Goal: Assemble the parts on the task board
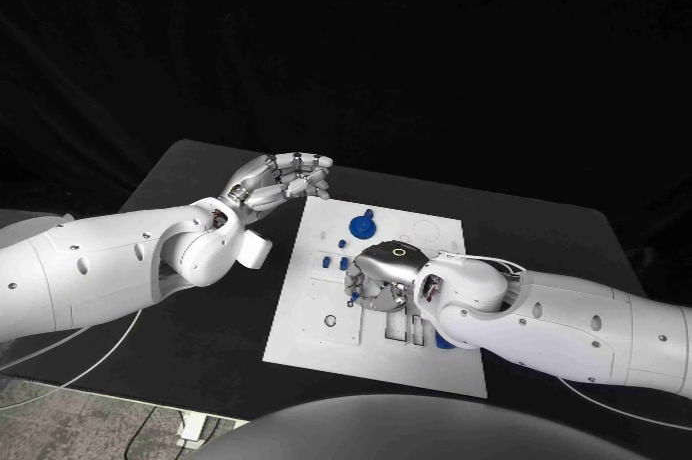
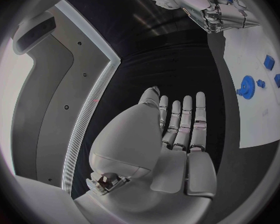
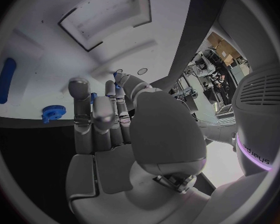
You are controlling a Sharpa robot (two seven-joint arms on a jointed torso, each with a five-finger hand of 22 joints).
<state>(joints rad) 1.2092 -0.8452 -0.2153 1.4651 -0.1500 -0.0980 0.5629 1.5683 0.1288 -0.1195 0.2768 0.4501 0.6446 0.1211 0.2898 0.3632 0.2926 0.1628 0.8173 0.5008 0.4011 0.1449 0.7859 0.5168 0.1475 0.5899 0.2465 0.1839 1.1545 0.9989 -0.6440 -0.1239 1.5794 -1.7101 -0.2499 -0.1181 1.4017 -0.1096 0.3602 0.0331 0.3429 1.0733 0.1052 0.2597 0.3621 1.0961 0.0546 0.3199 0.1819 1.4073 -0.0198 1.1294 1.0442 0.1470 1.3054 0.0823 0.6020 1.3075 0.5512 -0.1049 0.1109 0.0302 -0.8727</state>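
The white task board (image 1: 378, 365) lies mid-table. On its far part lies a blue gear (image 1: 361, 223), which also shows in the left wrist view (image 2: 246, 87) and the right wrist view (image 3: 51, 113). Two small blue parts (image 1: 329, 263) stand near the board's left edge. My right hand (image 1: 382, 280) reaches down onto the board's middle, and a small blue part (image 3: 118, 80) sits pinched at its fingertips. My left hand (image 1: 283, 180) hovers over the black table beyond the board's far left corner, its fingers (image 2: 185, 119) loosely curled and holding nothing.
A long blue part (image 3: 5, 79) lies on the board (image 3: 40, 50) near rectangular recesses. My right forearm (image 1: 577, 325) covers the board's right side. Black table (image 1: 188, 310) surrounds the board on all sides.
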